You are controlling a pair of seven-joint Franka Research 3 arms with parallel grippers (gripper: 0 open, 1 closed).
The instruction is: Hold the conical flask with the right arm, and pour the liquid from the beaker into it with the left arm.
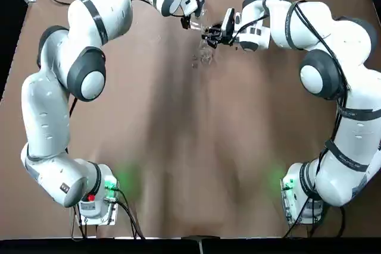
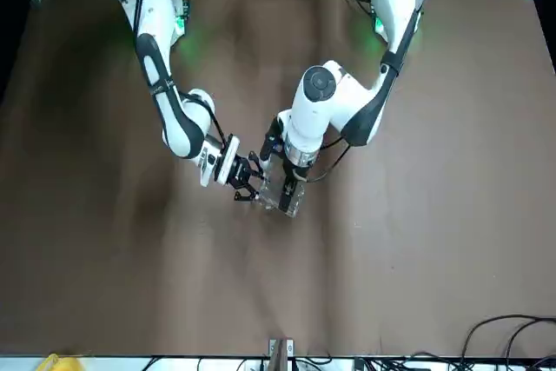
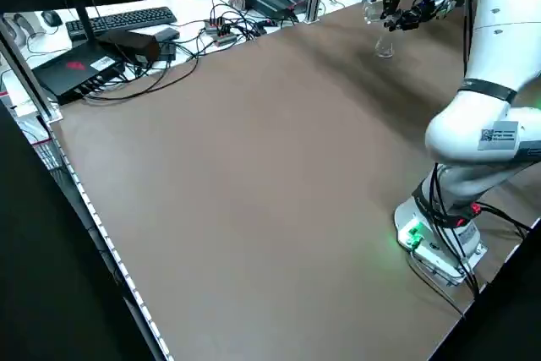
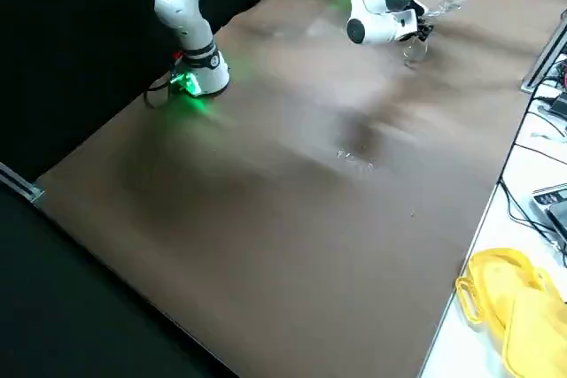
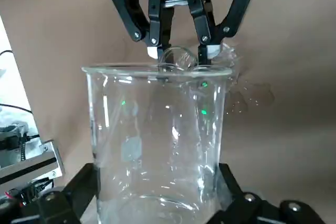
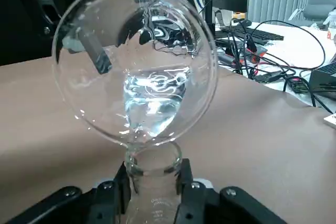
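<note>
- Beaker (image 5: 157, 140) sits tipped, pinched between fingers of left gripper (image 5: 159, 174), rim at flask (image 6: 154, 200) mouth, presumably to pour.
- Right gripper (image 6: 154, 169) pinches flask neck between fingers, likely for steadiness.

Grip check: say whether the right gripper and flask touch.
Touching: the right wrist view shows the right gripper clamping the flask by its neck.
</note>
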